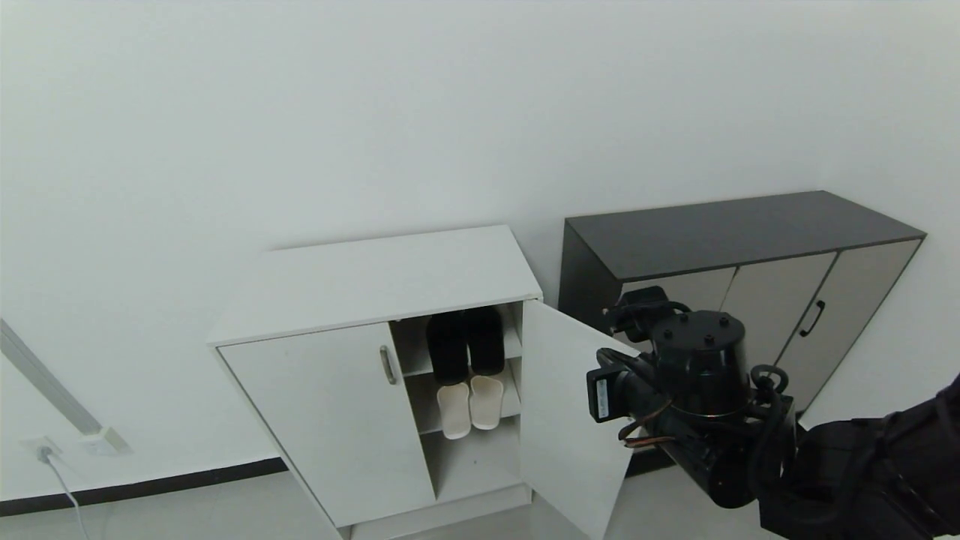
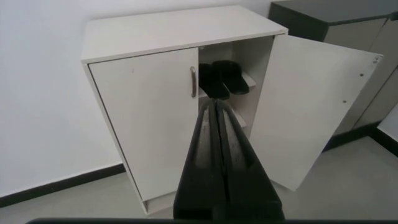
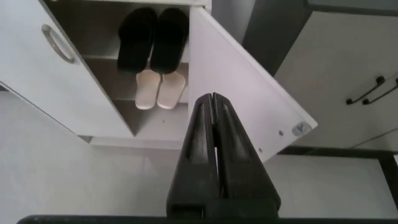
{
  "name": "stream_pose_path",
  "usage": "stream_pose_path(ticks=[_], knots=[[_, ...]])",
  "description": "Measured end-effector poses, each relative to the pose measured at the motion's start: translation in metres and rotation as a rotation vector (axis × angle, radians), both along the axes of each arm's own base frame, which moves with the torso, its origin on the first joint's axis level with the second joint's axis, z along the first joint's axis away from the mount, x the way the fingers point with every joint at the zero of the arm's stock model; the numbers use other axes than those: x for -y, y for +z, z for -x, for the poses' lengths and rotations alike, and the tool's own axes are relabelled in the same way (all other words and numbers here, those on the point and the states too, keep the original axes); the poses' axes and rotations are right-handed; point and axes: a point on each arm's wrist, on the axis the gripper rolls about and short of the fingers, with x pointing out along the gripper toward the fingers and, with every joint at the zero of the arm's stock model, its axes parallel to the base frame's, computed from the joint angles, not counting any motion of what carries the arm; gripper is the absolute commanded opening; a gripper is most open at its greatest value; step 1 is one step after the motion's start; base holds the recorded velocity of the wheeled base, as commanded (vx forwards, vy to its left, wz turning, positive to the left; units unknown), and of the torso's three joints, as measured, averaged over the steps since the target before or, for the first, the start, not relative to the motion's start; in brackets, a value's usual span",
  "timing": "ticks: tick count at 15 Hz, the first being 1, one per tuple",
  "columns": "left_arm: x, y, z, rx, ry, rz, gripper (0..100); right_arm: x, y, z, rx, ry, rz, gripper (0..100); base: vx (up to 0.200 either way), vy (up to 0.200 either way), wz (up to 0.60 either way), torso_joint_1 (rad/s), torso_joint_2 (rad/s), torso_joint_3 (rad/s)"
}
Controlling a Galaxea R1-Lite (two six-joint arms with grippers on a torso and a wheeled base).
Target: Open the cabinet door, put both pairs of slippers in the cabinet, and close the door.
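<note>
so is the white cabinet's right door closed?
No, the right door of the white cabinet stands swung wide open, with the black slippers and white slippers visible inside.

White cabinet with one door open and both slipper pairs shelved inside.
The white cabinet (image 1: 375, 277) has its left door (image 1: 330, 420) shut, with a slim metal handle (image 1: 387, 365) upright near its inner edge, and its right door (image 1: 570, 420) swung wide outward. The black slippers (image 1: 465, 341) lie side by side on the top shelf (image 1: 513, 346). The white slippers (image 1: 471, 405) lie side by side on the middle shelf (image 1: 511, 401) directly beneath, each pair reaching its shelf's front edge.
</note>
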Motion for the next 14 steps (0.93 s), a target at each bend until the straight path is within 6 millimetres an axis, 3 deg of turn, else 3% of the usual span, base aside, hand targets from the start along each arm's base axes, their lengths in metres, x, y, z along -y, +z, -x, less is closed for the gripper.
stream_pose_path(ticks=[8, 14], knots=[[0.0, 0.0, 0.0, 0.001, 0.0, -0.001, 0, 0.006, -0.007, -0.029, -0.007, -0.02, -0.015, 0, 0.0, 0.0, 0.0, 0.0, 0.0, 0.0], [0.0, 0.0, 0.0, 0.001, 0.0, -0.001, 0, 0.032, 0.0, -0.075, -0.006, -0.017, -0.064, 0, 0.0, 0.0, 0.0, 0.0, 0.0, 0.0]])
